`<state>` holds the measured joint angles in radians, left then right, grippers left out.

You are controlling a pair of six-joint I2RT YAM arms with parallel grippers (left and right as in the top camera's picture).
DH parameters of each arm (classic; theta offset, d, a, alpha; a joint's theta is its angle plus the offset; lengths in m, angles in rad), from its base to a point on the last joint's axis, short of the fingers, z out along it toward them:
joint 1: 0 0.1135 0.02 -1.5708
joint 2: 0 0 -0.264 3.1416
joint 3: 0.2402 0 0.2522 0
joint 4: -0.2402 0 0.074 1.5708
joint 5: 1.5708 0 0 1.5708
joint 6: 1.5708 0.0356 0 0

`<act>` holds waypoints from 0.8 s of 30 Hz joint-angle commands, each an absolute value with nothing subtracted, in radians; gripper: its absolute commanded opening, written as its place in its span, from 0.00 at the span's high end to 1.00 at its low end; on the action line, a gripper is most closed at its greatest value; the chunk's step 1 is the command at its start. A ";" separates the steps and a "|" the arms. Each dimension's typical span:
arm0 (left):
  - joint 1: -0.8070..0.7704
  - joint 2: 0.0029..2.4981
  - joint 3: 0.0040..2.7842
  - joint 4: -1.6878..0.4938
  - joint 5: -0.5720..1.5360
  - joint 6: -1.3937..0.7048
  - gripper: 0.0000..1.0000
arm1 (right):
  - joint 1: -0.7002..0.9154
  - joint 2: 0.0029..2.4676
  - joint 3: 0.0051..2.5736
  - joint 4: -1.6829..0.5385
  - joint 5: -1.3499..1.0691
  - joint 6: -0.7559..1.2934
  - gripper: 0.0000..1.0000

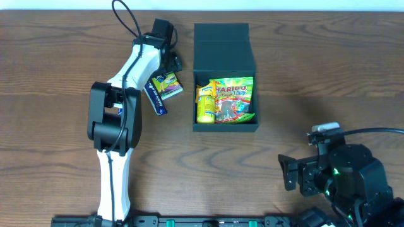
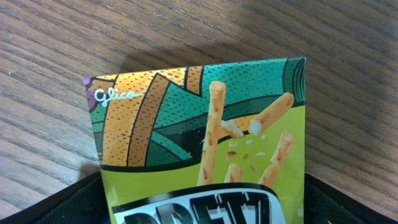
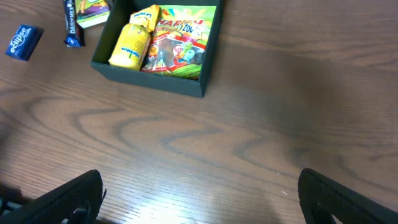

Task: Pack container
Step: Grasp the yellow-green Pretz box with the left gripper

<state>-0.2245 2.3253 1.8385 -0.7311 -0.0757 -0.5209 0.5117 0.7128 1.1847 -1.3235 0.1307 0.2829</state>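
Note:
The container is a dark square box with its flap lid open at the back. In it lie a Haribo bag and a yellow packet. It also shows in the right wrist view. My left gripper is left of the box, open around a green Pretz packet. In the left wrist view the packet fills the gap between the fingers. My right gripper is open and empty near the front right, over bare wood.
A blue chocolate bar lies beside the Pretz packet, and shows in the right wrist view. A small blue Eclipse packet lies further left. The left arm stretches from the front edge to the back.

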 commanded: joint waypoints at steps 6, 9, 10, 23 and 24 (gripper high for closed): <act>-0.223 2.354 1.852 -0.721 -0.081 -0.532 0.05 | 0.503 0.711 1.192 -1.325 0.138 0.273 0.01; -0.223 2.368 1.852 -0.721 -0.077 -0.532 0.05 | 0.503 0.711 1.192 -1.325 0.138 0.273 0.01; -0.223 2.372 1.852 -0.723 -0.076 -0.532 0.05 | 0.503 0.711 1.192 -1.325 0.138 0.272 0.01; -0.223 2.378 1.855 -0.726 -0.077 -0.532 0.18 | 0.503 0.711 1.192 -1.325 0.138 0.273 0.01; -0.223 2.376 1.856 -0.728 -0.077 -0.532 0.22 | 0.503 0.711 1.192 -1.325 0.138 0.272 0.01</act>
<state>-0.2249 2.3432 1.8408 -0.7212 -0.0826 -0.5278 0.5117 0.7128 1.1847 -1.3231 0.1307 0.2825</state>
